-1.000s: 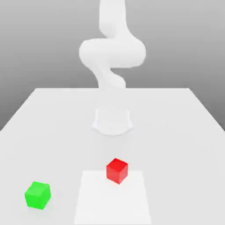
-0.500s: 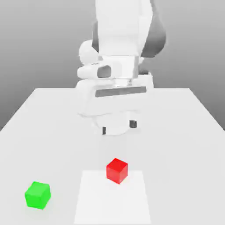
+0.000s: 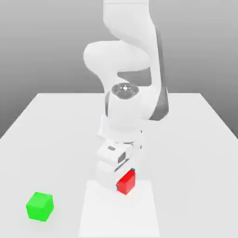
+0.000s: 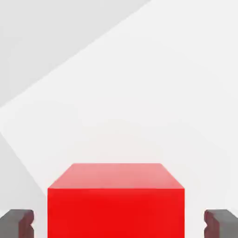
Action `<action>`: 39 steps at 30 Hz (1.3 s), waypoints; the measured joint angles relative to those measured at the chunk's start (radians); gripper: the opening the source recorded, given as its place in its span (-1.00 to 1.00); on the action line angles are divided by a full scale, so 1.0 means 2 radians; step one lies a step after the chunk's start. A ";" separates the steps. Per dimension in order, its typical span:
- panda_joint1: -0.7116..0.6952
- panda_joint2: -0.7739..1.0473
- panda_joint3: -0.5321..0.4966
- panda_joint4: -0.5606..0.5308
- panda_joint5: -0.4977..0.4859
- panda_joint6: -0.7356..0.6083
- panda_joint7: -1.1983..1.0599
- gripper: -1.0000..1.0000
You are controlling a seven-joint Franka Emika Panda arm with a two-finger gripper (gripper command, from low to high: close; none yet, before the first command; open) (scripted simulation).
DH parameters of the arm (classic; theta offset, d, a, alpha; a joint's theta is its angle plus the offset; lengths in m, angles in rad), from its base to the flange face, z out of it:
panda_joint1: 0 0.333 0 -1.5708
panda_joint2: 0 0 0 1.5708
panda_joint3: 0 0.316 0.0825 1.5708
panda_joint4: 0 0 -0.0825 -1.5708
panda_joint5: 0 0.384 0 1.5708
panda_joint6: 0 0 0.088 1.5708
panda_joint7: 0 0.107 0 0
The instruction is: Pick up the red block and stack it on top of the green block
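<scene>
White table (image 3: 195, 139) holds red block (image 4: 116, 204), green block (image 3: 40, 206) well apart.

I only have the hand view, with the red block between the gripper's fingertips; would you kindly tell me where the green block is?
Observer: The green block stands on the table at the exterior view's left, nearer that camera than the red block and well apart from it.
Operator: Thank you. Is anything on top of it?
Observer: No, its top face is bare.
Operator: And where on the table does the red block sit?
Observer: On a paler square patch, close to the patch's far edge.
</scene>
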 joint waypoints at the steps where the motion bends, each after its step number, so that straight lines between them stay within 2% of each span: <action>1: 0.000 0.000 0.000 0.000 0.000 0.000 0.000 -1.00; 4: -0.004 0.001 0.003 0.000 -0.001 0.001 0.001 -1.00; 7: 0.009 -0.042 -0.019 -0.006 -0.035 -0.036 0.026 -1.00; 10: -0.001 -0.095 -0.017 -0.014 -0.062 -0.082 0.044 -1.00; 14: -0.011 -0.131 -0.027 -0.002 -0.055 -0.130 0.049 -1.00; 21: -0.072 -0.091 -0.068 0.080 -0.019 -0.176 0.066 -1.00; 30: -0.151 -0.038 -0.116 0.187 -0.021 -0.228 0.123 -1.00; 35: -0.170 0.038 -0.094 0.201 0.023 -0.168 0.096 -1.00; 36: -0.173 0.049 -0.089 0.201 0.030 -0.159 0.092 1.00; 39: -0.173 0.049 -0.089 0.201 0.030 -0.159 0.092 1.00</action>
